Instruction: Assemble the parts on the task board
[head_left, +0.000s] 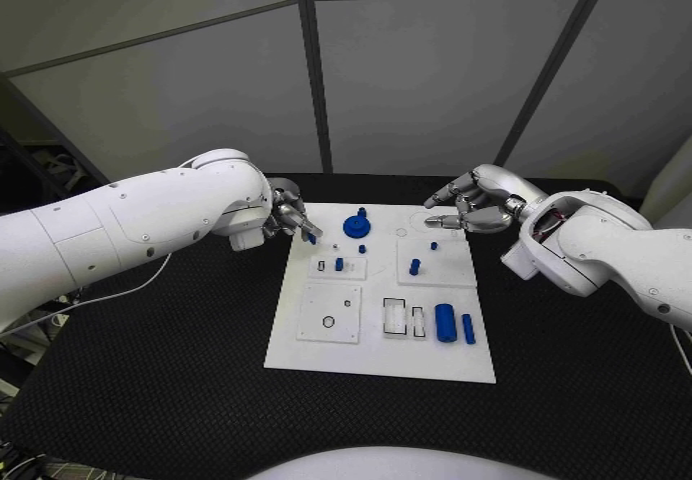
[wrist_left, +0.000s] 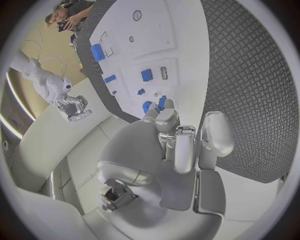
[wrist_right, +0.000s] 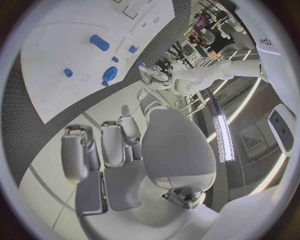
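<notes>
1. The task board (head_left: 382, 345) lies flat in the middle of the black desk (head_left: 159, 370), so both arms can reach it from their own sides.
2. The left hand (head_left: 289, 220) is at the board's far left corner. It looks like it holds a small blue part (head_left: 312, 239) at its fingertips, just over the board's edge, maybe to put it in a slot.
3. The right hand (head_left: 469, 205) hangs over the board's far right corner. Its fingers are a bit curled and apart, and nothing is in them.
4. A round blue part (head_left: 358, 224) stands near the far edge, between the two hands. Small blue pegs (head_left: 414, 267) stand in the middle of the board.
5. Two longer blue parts (head_left: 446, 323) lie near the board's right edge, closer to the robot.
6. The hands are well apart, so I think they will not bump. There is lots of bare desk on both sides of the board.
</notes>
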